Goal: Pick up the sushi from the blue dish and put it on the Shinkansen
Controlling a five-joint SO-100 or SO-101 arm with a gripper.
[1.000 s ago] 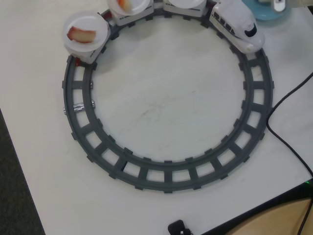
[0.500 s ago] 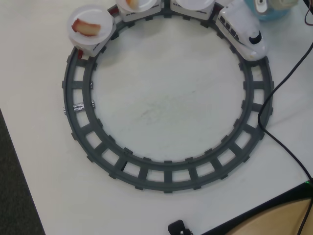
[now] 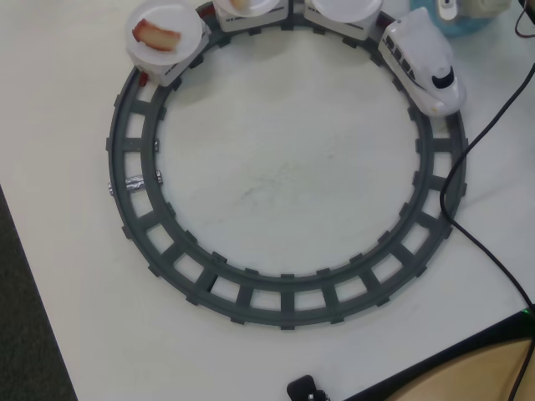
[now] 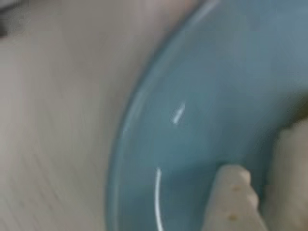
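Looking down from the overhead view, the Shinkansen [image 3: 423, 68] is seen on the upper right bend of the round grey track [image 3: 284, 296], its nose toward the lower right, with its cars trailing along the top edge. The car at the upper left carries a white plate [image 3: 167, 35] with a reddish piece [image 3: 157, 37] on it; the next plate [image 3: 244, 7] holds something pale orange that is cut off by the frame edge, and the plate just behind the engine [image 3: 344, 8] appears bare as far as it shows.

In the wrist view, the blue dish [image 4: 202, 96] fills most of the picture, very close and blurred, with the pale desk [image 4: 53, 120] to its left. The bare floor of the dish is shown; the sushi is not made out there with any certainty. A cream, ridged finger [image 4: 233, 197] is seen at the lower right, over the dish, with a second pale shape beside it at the right edge. Whether the jaws are open, shut or gripping something cannot be told, because the second shape is cut off by the frame.

By these pictures the task is judged to be at the pick-up stage: the arm is low over the dish, and no yellow-orange piece is clearly recognised on the train. The lift, the carry across to a car plate and the release are still to be done.

The direction in which the sushi points, and its long axis, cannot be stated, since the piece itself is not visible.
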